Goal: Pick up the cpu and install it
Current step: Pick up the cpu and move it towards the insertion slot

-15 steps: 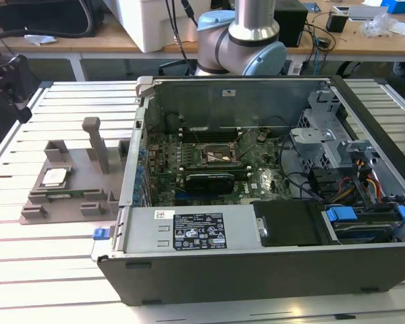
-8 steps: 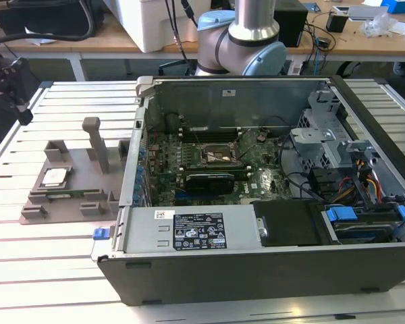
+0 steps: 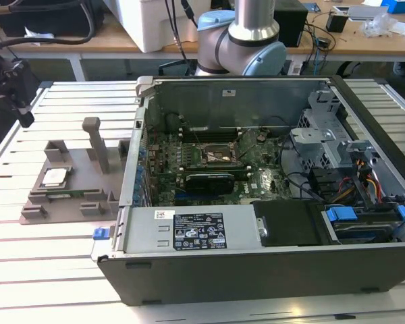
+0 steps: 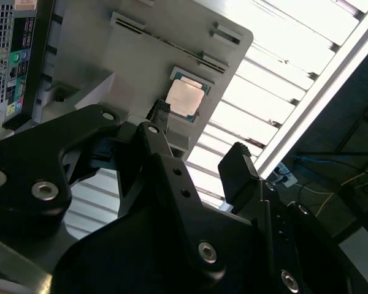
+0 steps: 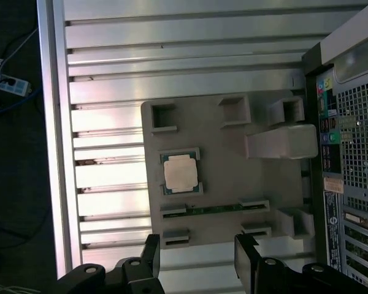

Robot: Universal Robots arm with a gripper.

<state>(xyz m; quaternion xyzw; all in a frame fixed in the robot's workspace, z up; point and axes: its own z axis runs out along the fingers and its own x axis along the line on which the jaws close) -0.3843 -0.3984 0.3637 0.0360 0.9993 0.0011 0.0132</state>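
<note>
Silvery cpu sits flat in pocket of grey holder. Fingers spread wide, empty, above holder's edge. Best: centre over cpu, descend square, pinch pale edges gently.

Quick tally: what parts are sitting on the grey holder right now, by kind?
cpu: 1
memory stick: 1
Total: 2 parts on the holder

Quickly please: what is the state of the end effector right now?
End effector: open, holding nothing; the cpu lies in the grey fixture, not gripped.
</note>
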